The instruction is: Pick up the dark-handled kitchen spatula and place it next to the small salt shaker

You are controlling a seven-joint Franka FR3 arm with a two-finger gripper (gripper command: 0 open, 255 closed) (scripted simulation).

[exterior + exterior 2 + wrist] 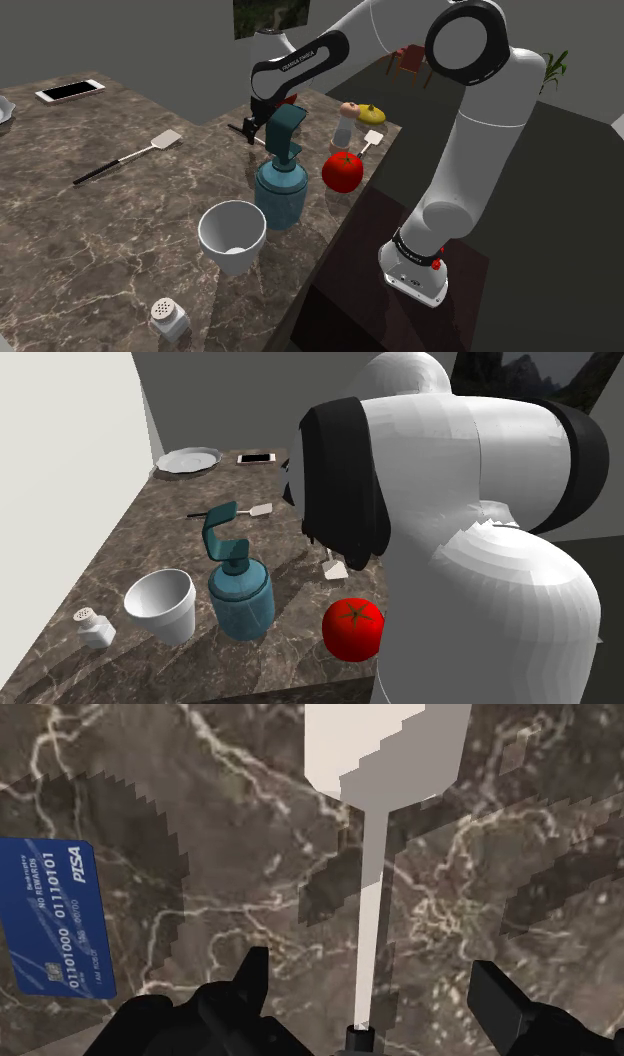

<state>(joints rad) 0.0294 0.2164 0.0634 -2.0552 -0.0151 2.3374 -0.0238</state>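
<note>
A spatula [128, 158] with a long dark handle and a white blade lies on the marble counter [90, 230], well toward the shoulder view's left of my gripper [252, 128]; it also appears as the spatula [232, 512]. The small salt shaker [168, 318] stands at the counter's near corner, also seen as the shaker [92, 626]. My gripper [372, 979] hangs open over a pale-shafted spatula [372, 864], whose shaft runs between the fingers without touching them. I cannot tell which counter spatula this one is.
A teal soap dispenser [280, 185], a white cup [232, 235], a red tomato [342, 172], a small bottle [345, 125] and another white spatula blade [372, 140] crowd the counter near the arm. A phone [70, 90] and plate [188, 459] lie far off. A blue card [55, 919] lies beside the gripper.
</note>
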